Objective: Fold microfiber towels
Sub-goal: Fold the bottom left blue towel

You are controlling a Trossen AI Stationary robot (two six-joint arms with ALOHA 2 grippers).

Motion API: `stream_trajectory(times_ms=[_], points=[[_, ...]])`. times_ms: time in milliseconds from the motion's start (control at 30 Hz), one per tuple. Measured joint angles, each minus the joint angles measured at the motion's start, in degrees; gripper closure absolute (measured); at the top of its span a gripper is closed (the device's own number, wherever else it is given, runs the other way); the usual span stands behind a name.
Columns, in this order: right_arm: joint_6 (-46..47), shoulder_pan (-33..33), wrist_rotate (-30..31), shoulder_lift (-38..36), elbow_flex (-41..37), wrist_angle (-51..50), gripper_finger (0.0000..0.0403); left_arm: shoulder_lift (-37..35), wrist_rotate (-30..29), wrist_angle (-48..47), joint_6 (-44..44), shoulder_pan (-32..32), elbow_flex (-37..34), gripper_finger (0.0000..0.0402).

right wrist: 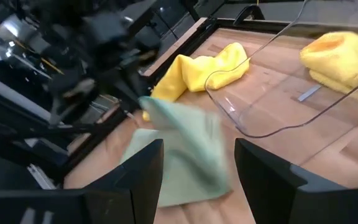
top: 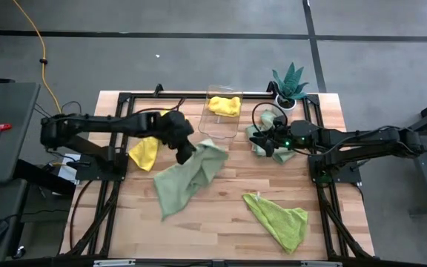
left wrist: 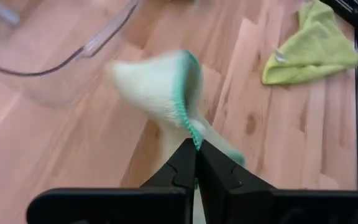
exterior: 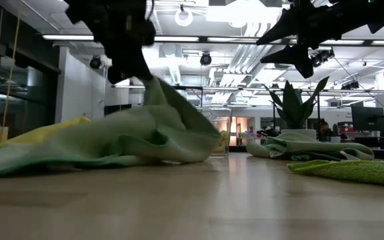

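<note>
The left pincer point(top: 186, 152) is pressed together on a corner of the pale mint towel point(top: 187, 176), pinching its teal-stitched hem and lifting it off the wooden surface point(top: 221, 222). The rest of that towel trails down and lies rumpled near the surface's middle — soft, fuzzy, draped in loose folds. From the low view it rises to a peak under the pincer.

Just beside the left arm lies a bright yellow towel point(top: 144, 152), crumpled. Another yellow towel point(top: 224, 105) sits bunched inside the clear bin point(top: 215, 127) at the far edge. A lime green towel point(top: 280, 219) lies spread and wrinkled near the front right.

The right pincer point(top: 267, 145) hovers with its fingers spread, holding nothing, over a second mint towel point(top: 259, 136) heaped beside the potted plant point(top: 289, 83).
</note>
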Motion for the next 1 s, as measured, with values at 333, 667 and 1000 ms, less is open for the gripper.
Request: stream_trajectory(times_ms=[333,667,1000], points=[[3.2,6.1,-4.0,10.6,0.0,3.7,0.0215,8.0,8.7,-1.4,-4.7,-4.2,0.0,0.0401],[-13.5,11.2,-3.9,33.8,13.5,3.1,0.0215,11.0,1.0,6.9,-11.0,-8.9,0.0,0.0402],[-20.9,11.8,-3.8,50.5,30.3,-7.6,0.0214,7.8,3.4,13.8,-19.8,-5.5,0.0,0.0401]])
